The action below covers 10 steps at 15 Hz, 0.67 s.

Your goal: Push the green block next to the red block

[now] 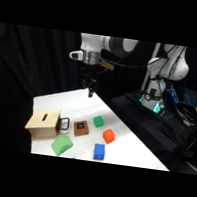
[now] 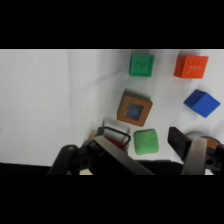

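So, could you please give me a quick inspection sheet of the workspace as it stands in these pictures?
Surface: white table, blocks grouped at its near end.
Job's things: green block and red block lie apart, a gap of bare table between them.
Clutter: brown block with a dark centre; light green block; blue block; tan box with a slot on top and a black handle.
Gripper: gripper hangs high above the table's far part, touching nothing.
Cables: dark cables at the right, off the table.
Surroundings: black backdrop; arm base at upper right.
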Available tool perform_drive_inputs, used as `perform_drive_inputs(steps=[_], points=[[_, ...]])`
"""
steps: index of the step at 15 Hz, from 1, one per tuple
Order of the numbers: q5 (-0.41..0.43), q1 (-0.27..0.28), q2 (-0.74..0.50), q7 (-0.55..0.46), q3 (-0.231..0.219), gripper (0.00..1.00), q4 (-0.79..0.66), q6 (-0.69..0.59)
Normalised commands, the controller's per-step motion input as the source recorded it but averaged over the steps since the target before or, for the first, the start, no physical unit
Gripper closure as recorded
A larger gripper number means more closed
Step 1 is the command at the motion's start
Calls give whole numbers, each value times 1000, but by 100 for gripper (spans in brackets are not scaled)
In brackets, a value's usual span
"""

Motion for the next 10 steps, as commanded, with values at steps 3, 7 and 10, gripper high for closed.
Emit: perform_drive_inputs(steps=[3,7,10], points=[[-44,-33,32,21,5,0,-1,71],[-35,-106,32,-107,-66,0,-42,147],[-18,-143,-33,-213,-97,0,-166,242]])
